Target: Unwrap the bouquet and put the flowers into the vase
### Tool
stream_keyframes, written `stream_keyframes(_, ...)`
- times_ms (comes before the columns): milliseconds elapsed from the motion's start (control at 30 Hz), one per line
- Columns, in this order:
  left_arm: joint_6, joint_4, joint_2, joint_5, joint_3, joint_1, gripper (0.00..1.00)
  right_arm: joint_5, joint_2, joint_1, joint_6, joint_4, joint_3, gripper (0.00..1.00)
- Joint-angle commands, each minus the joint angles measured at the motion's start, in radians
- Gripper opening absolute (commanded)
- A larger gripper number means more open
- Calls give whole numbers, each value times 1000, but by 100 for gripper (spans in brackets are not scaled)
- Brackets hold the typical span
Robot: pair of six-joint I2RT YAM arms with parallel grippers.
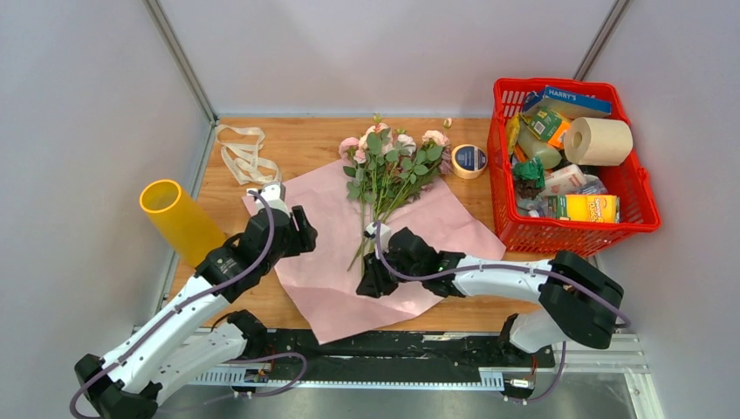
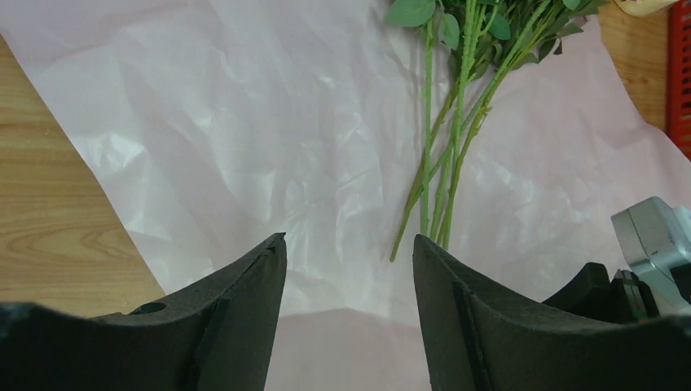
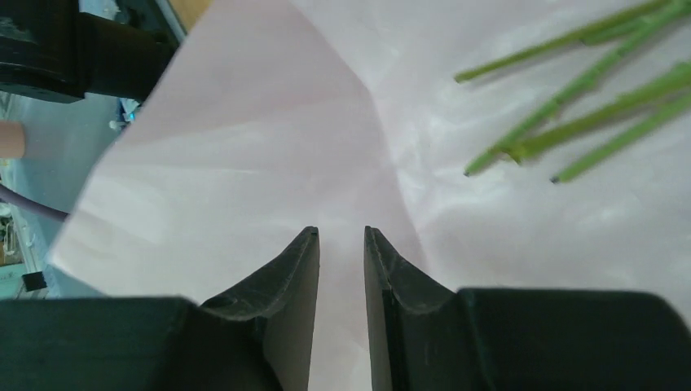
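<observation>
The bouquet lies unwrapped: pink wrapping paper (image 1: 323,262) is spread flat on the table. The flowers (image 1: 388,161) rest on it, pink blooms toward the back and green stems (image 2: 444,171) pointing at the near edge. The yellow vase (image 1: 179,218) stands at the table's left edge. My left gripper (image 1: 305,234) hovers open over the paper's left part (image 2: 244,122), its jaws (image 2: 349,240) holding nothing. My right gripper (image 1: 371,286) hangs over the paper (image 3: 269,147) just beside the stem ends (image 3: 570,122). Its jaws (image 3: 341,232) stand narrowly apart with nothing between them.
A cream ribbon (image 1: 244,157) lies loose at the back left. A tape roll (image 1: 469,161) sits beside the blooms. A red basket (image 1: 502,157) full of groceries, with a beige paper roll (image 1: 600,140), fills the right side. The right arm's wrist (image 2: 652,261) shows in the left wrist view.
</observation>
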Motion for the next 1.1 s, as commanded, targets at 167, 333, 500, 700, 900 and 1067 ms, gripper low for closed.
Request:
stream_keyframes(167, -26, 31, 60, 8, -85, 5, 66, -6, 112, 163, 53, 89, 23, 29)
stream_keyframes(333, -20, 80, 68, 42, -127, 5, 66, 77, 111, 180, 85, 75, -20, 29)
stream_keyframes(500, 46, 138, 62, 129, -134, 5, 64, 178, 69, 182, 103, 12, -14, 32)
stream_keyframes(700, 162, 225, 123, 249, -90, 5, 64, 292, -125, 193, 117, -64, -3, 35)
stream_keyframes(900, 227, 273, 359, 278, 62, 5, 62, 548, -346, 196, 73, -169, -28, 60)
stream_keyframes(1067, 261, 399, 497, 294, 139, 5, 59, 677, -509, 196, 59, -264, -25, 93)
